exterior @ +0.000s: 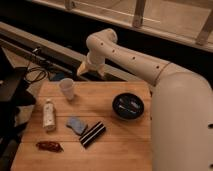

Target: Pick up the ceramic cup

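The ceramic cup (67, 88) is small, plain white and handleless. It stands upright near the far left of the wooden table (115, 145). My gripper (82, 69) hangs from the white arm over the table's far edge, just up and right of the cup and apart from it. It holds nothing that I can see.
A white squeeze tube (48, 115) stands at the left. A blue-grey sponge (76, 125) and a striped dark packet (92, 134) lie mid-table. A reddish wrapper (49, 146) lies front left. A dark round bowl (128, 105) sits right. Cables (37, 70) lie behind the table.
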`<move>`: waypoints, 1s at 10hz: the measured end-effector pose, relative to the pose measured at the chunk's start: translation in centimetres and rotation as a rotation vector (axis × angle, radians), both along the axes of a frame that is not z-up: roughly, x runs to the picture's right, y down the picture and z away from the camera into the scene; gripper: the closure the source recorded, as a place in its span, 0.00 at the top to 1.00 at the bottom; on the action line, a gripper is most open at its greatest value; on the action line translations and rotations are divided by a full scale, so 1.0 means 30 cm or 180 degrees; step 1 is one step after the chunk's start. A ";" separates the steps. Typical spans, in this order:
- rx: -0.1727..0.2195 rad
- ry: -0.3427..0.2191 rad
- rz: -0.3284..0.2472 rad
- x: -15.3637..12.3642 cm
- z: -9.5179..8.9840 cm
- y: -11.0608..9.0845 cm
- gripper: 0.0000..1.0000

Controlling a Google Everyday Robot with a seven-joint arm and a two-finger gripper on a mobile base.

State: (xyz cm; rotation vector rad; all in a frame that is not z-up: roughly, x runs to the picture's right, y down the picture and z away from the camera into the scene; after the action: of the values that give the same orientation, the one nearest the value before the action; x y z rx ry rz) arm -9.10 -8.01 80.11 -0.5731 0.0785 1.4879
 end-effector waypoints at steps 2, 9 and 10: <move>-0.0026 -0.0026 -0.0061 -0.081 0.051 0.031 0.80; -0.0018 -0.0032 -0.0228 -0.187 0.154 0.049 0.80; -0.0021 -0.0043 -0.0255 -0.207 0.174 0.063 0.80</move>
State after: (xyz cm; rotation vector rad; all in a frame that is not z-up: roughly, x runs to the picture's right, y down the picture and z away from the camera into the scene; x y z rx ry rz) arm -15.31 -6.11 85.33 -0.5788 0.0949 1.4064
